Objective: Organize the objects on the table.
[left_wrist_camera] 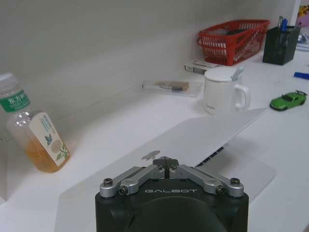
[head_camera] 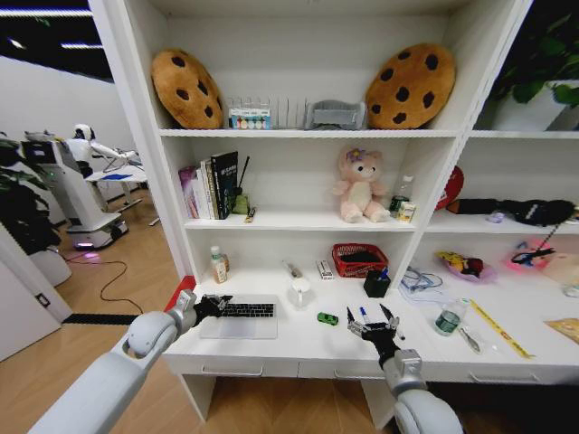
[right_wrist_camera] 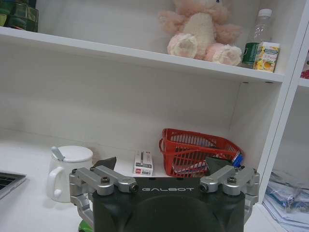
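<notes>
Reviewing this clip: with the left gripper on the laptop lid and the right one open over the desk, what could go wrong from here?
1. The left gripper is shut at the laptop lid's edge; the lid is half lowered, so it could slip and drop.
2. The mug stands just to the right of the laptop; pushing the laptop that way may tip it.
3. The open right gripper hovers near the toy car and a blue pen; a low sweep could knock them away.

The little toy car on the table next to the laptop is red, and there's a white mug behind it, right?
Not quite. The car is green, not red; the head view shows it, and so does the left wrist view. The rest holds: it sits on the table beside the laptop, with the white mug behind it.
</notes>
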Robot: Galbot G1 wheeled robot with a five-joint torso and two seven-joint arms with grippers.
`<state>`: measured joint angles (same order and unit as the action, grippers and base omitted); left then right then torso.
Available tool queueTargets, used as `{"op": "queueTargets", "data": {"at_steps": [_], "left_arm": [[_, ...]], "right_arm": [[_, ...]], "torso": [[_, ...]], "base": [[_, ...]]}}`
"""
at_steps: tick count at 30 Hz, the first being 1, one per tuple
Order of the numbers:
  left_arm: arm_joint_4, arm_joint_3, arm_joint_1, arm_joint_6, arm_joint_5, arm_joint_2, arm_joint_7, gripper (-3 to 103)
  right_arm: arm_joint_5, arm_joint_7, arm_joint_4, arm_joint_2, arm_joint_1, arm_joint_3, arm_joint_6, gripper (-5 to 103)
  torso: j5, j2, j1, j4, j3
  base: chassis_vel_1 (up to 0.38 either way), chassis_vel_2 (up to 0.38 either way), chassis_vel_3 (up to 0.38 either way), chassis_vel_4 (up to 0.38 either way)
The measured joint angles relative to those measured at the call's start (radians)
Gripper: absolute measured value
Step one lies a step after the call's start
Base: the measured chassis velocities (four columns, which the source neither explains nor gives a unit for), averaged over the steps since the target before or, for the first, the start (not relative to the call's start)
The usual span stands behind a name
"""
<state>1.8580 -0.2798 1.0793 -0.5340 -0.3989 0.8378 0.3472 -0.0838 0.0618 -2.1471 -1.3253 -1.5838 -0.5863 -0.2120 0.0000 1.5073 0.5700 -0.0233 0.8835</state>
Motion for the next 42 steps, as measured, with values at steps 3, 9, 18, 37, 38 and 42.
{"op": "queueTargets", "data": {"at_steps": [3,9,18,37,38,42], "left_arm": [[-0.017,0.012,0.019,0.032,0.049,0.006,0.015,0],[-0.053,0.034,0.051,0.077,0.118,0.021,0.028,0],[-0.067,-0.103,0.007,0.261,-0.076,0.133,-0.280,0],[0.208,-0.294,0.336,0.412,-0.224,0.203,-0.448,45],[0.225,-0.295,0.351,0.413,-0.221,0.210,-0.448,51],[0.278,-0.280,0.378,0.417,-0.189,0.233,-0.464,67]], "right_arm": [[0.000,0.000,0.005,0.000,0.005,0.003,0.002,100],[0.000,-0.001,0.013,0.001,0.010,0.005,0.005,100],[-0.017,0.002,-0.012,0.006,0.005,-0.001,-0.004,100],[-0.031,0.017,-0.058,0.005,-0.034,-0.010,-0.014,100],[-0.031,0.018,-0.063,0.007,-0.039,-0.012,-0.014,100],[-0.035,0.020,-0.077,0.011,-0.043,-0.023,-0.014,100]], "torso": [[-0.0001,0.000,0.000,0.0001,0.000],[-0.0001,0.000,0.000,0.0002,0.000],[-0.0002,0.000,0.000,-0.0003,0.000],[0.0001,0.000,0.000,0.0001,0.000],[0.0000,0.000,0.000,0.0001,0.000],[0.0001,0.000,0.000,0.0000,0.000]], "base": [[0.000,0.000,0.000,0.000],[0.000,0.000,0.000,0.000],[0.000,0.000,0.000,0.000],[0.000,0.000,0.000,0.000],[0.000,0.000,0.000,0.000],[0.000,0.000,0.000,0.000]]}}
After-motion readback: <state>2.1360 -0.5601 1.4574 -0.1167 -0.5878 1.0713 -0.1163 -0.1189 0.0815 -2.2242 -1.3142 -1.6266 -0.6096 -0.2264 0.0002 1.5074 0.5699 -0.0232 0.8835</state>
